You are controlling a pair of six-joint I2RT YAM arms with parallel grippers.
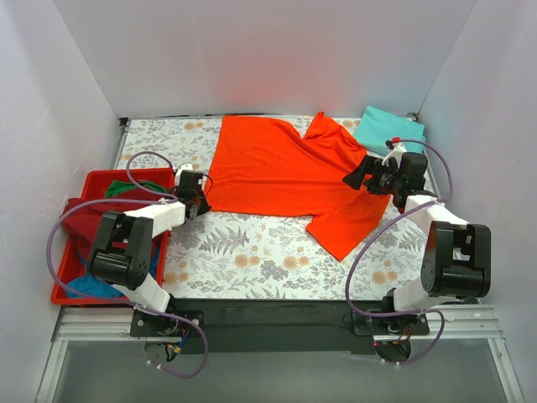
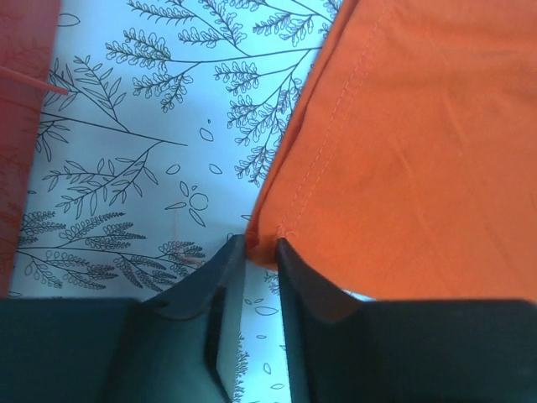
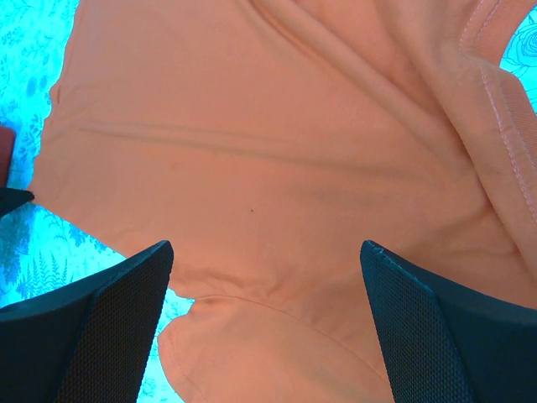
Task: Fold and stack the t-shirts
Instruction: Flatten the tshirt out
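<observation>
The orange-red t-shirt (image 1: 281, 172) lies spread on the floral table, its right sleeve end toward the front. My left gripper (image 1: 200, 203) is at its near-left hem corner. In the left wrist view the jaws (image 2: 261, 244) stand almost together with that hem corner (image 2: 267, 235) pinched between the tips. My right gripper (image 1: 357, 178) hovers over the shirt's right side. In the right wrist view it (image 3: 264, 248) is wide open above the sleeve seam (image 3: 252, 306), holding nothing. A folded mint-teal t-shirt (image 1: 388, 128) lies at the back right.
A red plastic tray (image 1: 63, 295) stands at the left and holds maroon (image 1: 84, 214), green (image 1: 134, 186) and blue (image 1: 88, 287) shirts. White walls close in the table on three sides. Purple cables loop from both arms.
</observation>
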